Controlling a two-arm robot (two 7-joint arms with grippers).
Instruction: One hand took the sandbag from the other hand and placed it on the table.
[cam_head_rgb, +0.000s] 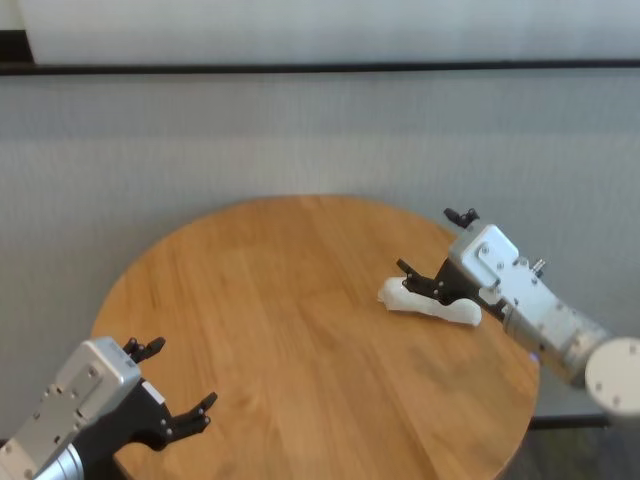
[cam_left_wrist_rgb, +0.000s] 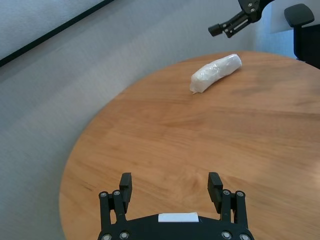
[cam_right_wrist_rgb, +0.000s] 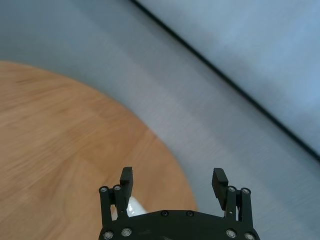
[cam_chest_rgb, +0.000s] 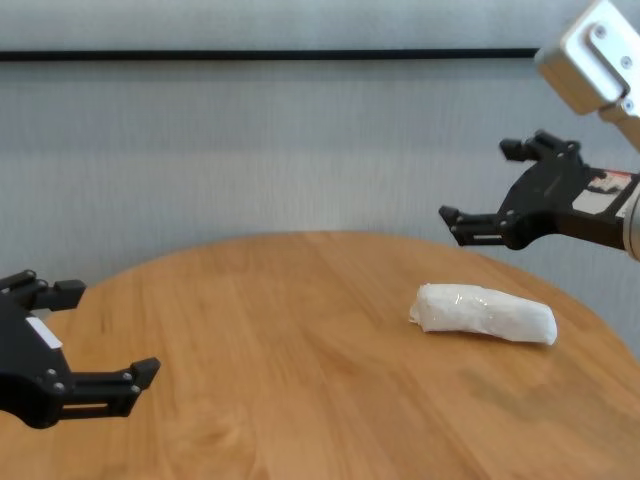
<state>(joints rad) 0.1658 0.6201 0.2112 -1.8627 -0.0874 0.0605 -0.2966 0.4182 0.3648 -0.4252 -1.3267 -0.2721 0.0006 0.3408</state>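
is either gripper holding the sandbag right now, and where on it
Nothing is held. The sandbag lies on the table; the right gripper hangs open above it, and the left gripper is open, far off.

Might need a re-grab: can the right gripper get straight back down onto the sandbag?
Probably yes. The right gripper hangs open just above the sandbag, which lies alone on the table, nothing between them.

head: high, looking down; chest: low, level; both share table (cam_head_rgb: 300, 330); wrists: close
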